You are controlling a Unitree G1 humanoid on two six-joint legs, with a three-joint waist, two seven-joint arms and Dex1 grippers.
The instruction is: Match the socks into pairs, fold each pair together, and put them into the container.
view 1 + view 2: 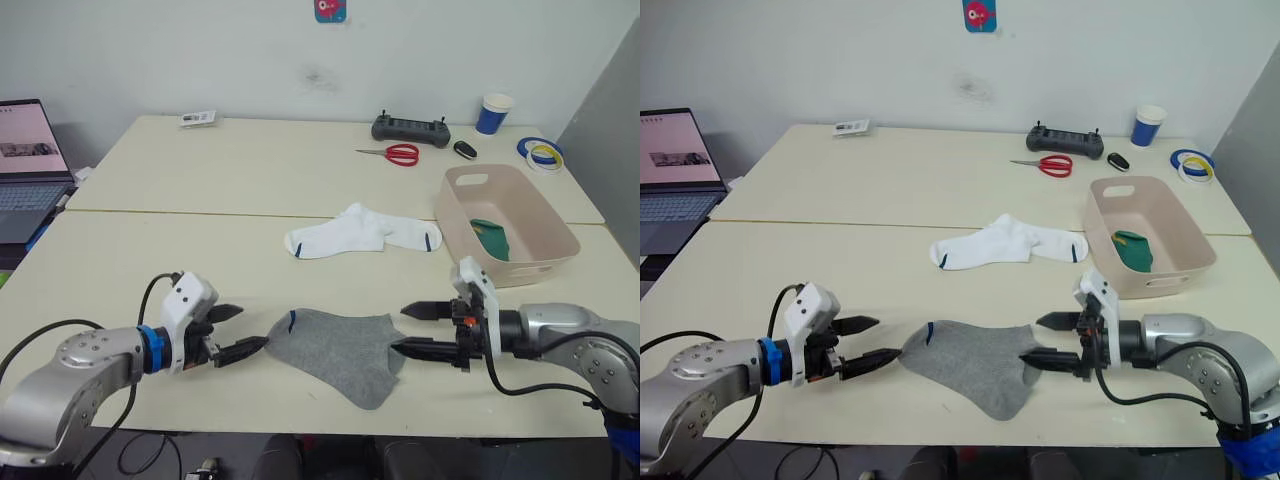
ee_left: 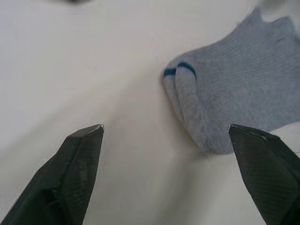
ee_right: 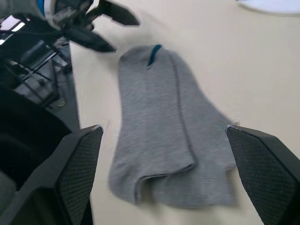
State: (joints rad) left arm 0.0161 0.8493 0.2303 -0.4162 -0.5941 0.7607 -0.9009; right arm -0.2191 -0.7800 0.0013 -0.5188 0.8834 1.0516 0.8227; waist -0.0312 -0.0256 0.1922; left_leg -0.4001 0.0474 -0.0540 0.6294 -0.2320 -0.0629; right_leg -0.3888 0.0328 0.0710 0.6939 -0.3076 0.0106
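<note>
Grey socks (image 1: 340,350) lie stacked flat at the table's near edge, between the left gripper (image 1: 240,332) and right gripper (image 1: 418,330), both spread wide, holding nothing. White pair (image 1: 360,232) sits farther back; green in the container (image 1: 530,255).

Grey socks (image 1: 340,348) ribbed knit, table (image 1: 150,260) matt

Office/lab: pale desks (image 1: 250,170), laptop (image 1: 30,165), drone-style controller (image 1: 410,129).

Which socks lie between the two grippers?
The grey socks, stacked with a blue mark at one end. The white socks lie farther back, and the green socks are inside the container.
</note>
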